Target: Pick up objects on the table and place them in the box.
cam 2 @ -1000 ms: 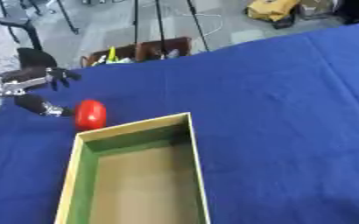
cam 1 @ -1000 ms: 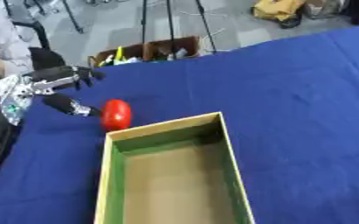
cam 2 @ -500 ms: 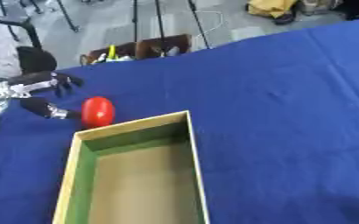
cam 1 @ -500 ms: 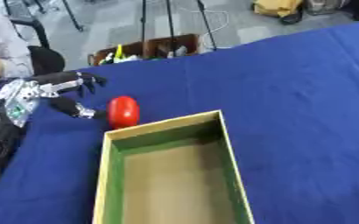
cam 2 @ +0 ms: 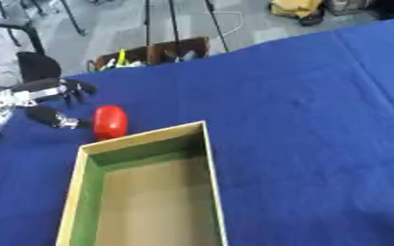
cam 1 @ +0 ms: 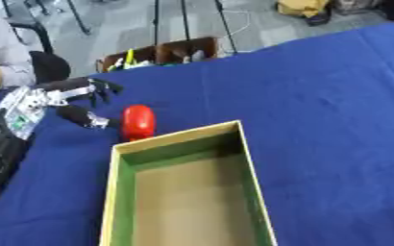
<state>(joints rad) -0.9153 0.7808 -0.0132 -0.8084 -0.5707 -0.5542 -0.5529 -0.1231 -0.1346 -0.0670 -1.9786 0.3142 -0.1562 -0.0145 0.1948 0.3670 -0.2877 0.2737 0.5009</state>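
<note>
On the blue tablecloth [cam 1: 318, 96] lies one red rounded object [cam 1: 138, 122], smooth and a little longer than wide, with its long side pointing away from the robot. It rests on the cloth just beyond the far left corner of the box [cam 1: 252, 182], very near to the rim but outside of it. The box is long and open on top, with pale wooden-coloured walls, a green lining on the inner sides and a brown floor (nothing can be seen inside it). The robot's left hand [cam 1: 62, 98] comes in from the left side and is beside the red object, on its left. The fingers [cam 1: 99, 89] are spread apart and stretched out above and behind the object, while the thumb [cam 1: 84, 116] reaches toward it from the left, its tip close to the red surface; whether it really touches I cannot tell. The hand is not closed around the object, which sits beyond the thumb's tip, outside the open gap between the thumb and the fingers. The right hand does not appear in either view. Behind the far edge of the table stands an open brown crate [cam 2: 154, 52] on the grey floor, with some small coloured things in it.
</note>
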